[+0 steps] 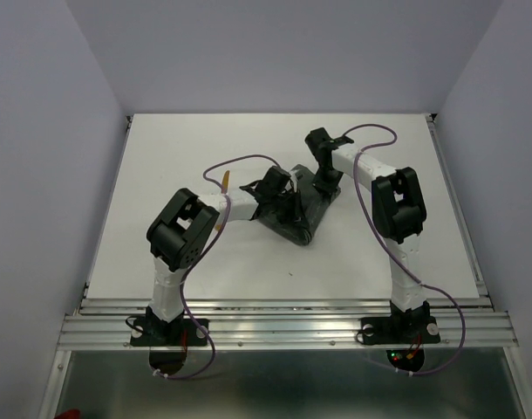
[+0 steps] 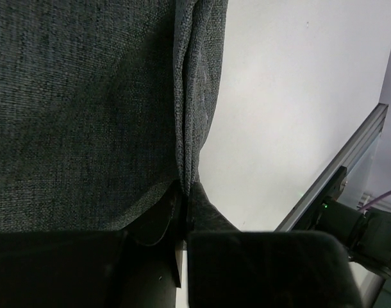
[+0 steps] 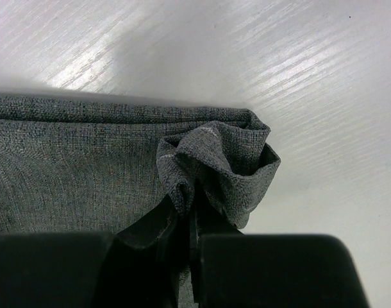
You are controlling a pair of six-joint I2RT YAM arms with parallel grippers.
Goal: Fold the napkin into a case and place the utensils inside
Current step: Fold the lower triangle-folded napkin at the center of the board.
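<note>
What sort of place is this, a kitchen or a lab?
Probably a robotics lab booth: a bare white table, plain grey walls, left arm and right arm bolted to an aluminium rail.

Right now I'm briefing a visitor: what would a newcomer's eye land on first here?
A dark grey woven cloth napkin lies rumpled in the middle of the white table. The black left tool pinches its folded edge, the black right tool a crumpled corner.

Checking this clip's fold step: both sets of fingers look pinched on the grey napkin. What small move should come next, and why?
Probably keep the right pinch still and draw the left one slightly back and left to continue the fold: the left fingers clamp a doubled edge of the napkin, the right fingers a bunched corner.
</note>
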